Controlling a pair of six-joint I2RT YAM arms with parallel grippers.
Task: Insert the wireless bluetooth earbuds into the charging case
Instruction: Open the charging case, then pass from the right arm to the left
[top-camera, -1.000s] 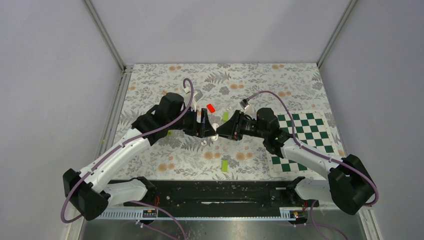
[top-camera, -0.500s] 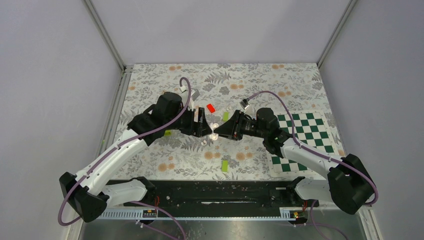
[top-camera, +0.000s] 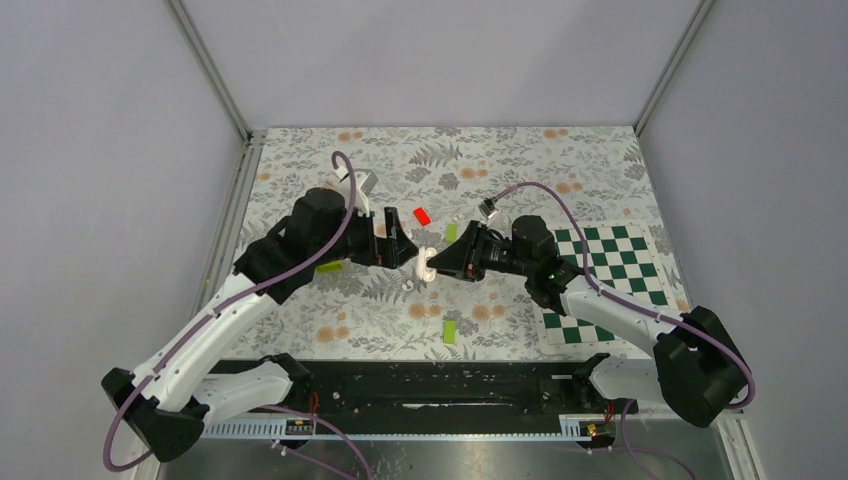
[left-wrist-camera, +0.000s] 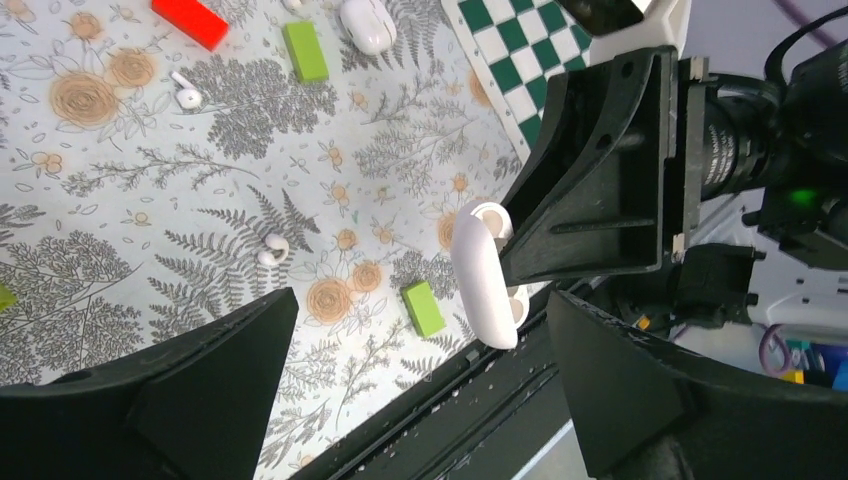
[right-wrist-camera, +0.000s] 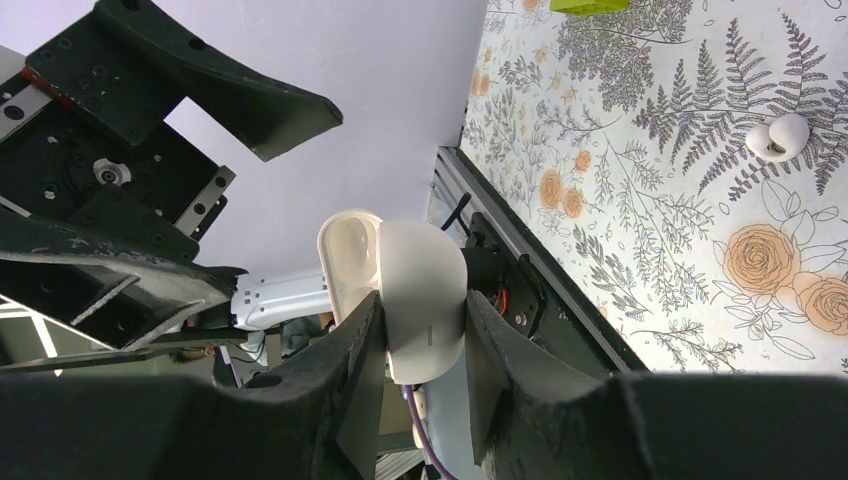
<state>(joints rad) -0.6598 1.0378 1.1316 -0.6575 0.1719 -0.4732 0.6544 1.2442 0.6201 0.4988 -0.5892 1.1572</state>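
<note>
Charging case (right-wrist-camera: 420, 290), lid hinged open, hangs pinched in the right end effector (right-wrist-camera: 422, 312) above the middle of the bench (top-camera: 600, 160), the left end effector (left-wrist-camera: 420, 300) spread wide just at its 9 o'clock, and one earbud (left-wrist-camera: 272, 247) lies on the bench near its 6 o'clock.

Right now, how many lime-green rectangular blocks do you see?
3 green blocks: one near the red block, one by the near edge, one partly under the left arm; maybe more.
</note>
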